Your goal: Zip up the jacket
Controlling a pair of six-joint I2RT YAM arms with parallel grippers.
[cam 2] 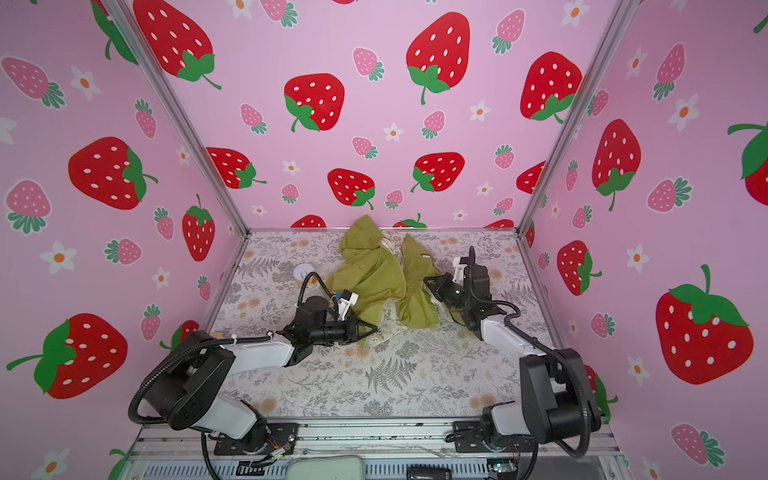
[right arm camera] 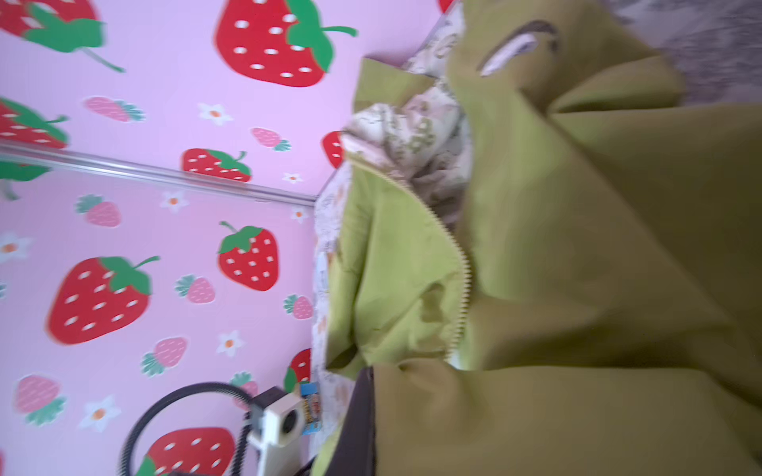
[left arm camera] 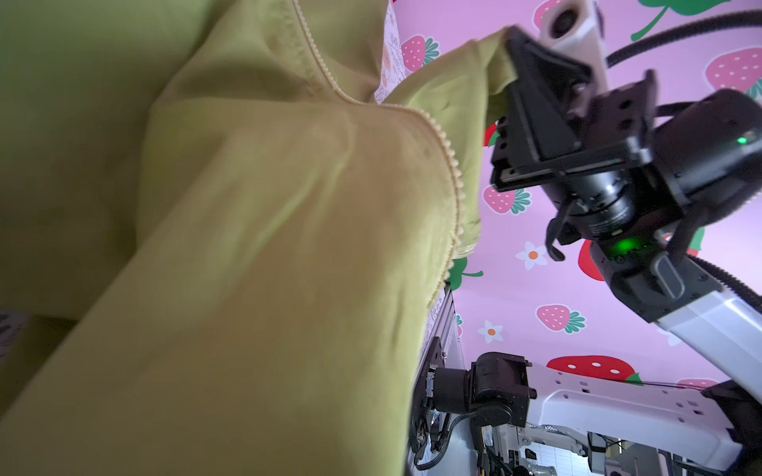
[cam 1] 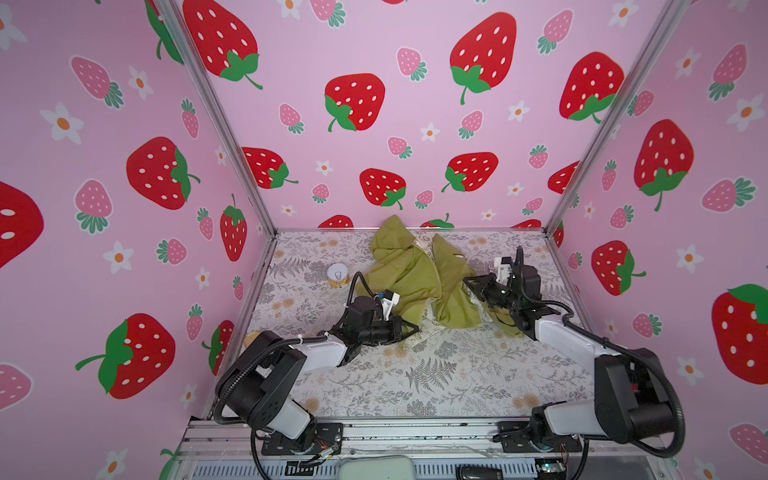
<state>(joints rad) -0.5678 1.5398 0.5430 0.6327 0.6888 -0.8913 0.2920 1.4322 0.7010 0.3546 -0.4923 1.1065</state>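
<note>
Pink strawberry-print walls enclose a floral table [cam 1: 415, 386]. In both top views the jacket [cam 1: 407, 274] lies crumpled and unzipped at the centre, toward the back wall. The left hand [cam 1: 412, 330] is pinched on its near hem, and the right hand [cam 1: 468, 281] on its right edge. Left wrist view: the right hand [left arm camera: 511, 46] clamps a green fold, with cream zipper teeth [left arm camera: 451, 165] running loose beside it. Right wrist view: the zipper teeth [right arm camera: 462, 263] are parted and the patterned lining [right arm camera: 412, 136] shows.
</note>
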